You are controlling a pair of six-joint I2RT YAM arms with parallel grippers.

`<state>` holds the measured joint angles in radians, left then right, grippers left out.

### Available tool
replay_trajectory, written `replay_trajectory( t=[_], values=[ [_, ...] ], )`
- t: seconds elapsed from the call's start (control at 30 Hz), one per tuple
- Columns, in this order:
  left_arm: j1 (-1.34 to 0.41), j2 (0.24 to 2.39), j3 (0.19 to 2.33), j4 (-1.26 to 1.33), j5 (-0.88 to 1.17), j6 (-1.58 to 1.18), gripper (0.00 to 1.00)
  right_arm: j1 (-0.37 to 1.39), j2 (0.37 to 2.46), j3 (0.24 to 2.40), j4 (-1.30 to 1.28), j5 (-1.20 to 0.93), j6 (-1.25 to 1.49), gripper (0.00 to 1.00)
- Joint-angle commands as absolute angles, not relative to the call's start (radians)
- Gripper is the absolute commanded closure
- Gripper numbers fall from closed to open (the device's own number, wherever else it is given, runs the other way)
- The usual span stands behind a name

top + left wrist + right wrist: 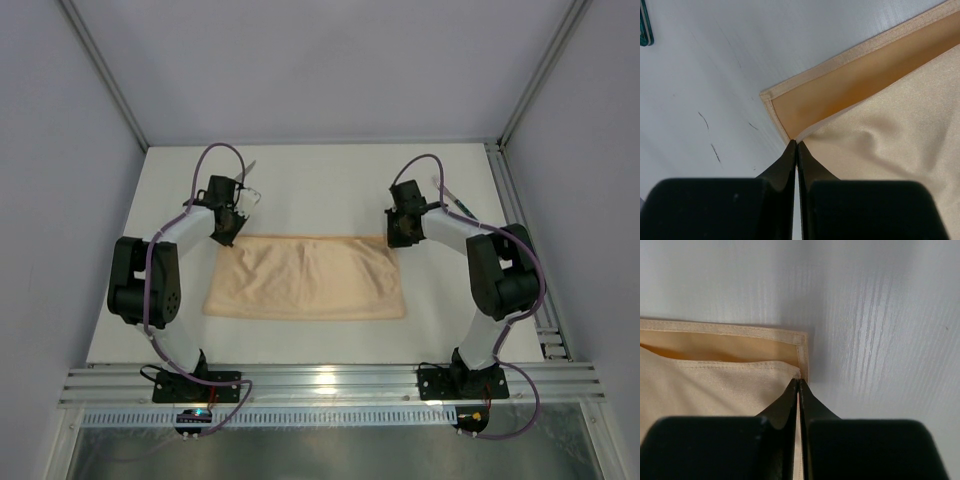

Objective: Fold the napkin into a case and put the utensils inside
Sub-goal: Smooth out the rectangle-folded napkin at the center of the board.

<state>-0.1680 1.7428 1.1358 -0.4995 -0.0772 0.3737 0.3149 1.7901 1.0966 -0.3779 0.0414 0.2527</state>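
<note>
My left claw (796, 144) is clenched on the far-left corner of the napkin (305, 278), top layer only. The napkin lies doubled on the table (320, 190), long axis running left to right. My right claw (799, 381) pinches the top layer's far-right corner.

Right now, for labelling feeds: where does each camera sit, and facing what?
Top: above and behind, facing down on table and napkin; left arm and right arm show.
Left wrist: on left arm, facing past the left gripper, shut on a napkin corner.
Right wrist: same, right gripper, the other far corner.
Shared: both wrist views see the napkin's folded top layer.
</note>
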Motion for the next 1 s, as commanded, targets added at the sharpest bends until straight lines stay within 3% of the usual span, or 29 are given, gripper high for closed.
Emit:
replay_trajectory(
  t=[0.0,0.97],
  values=[
    [-0.164,1.701,1.160,-0.506,-0.070,0.364,1.00,0.322,1.718,1.085,-0.318,0.044,0.238,0.96],
    [-0.163,1.798,1.197,-0.453,-0.186,0.347,1.00,0.281,1.874,1.195,-0.253,0.043,0.252,0.96]
  ],
)
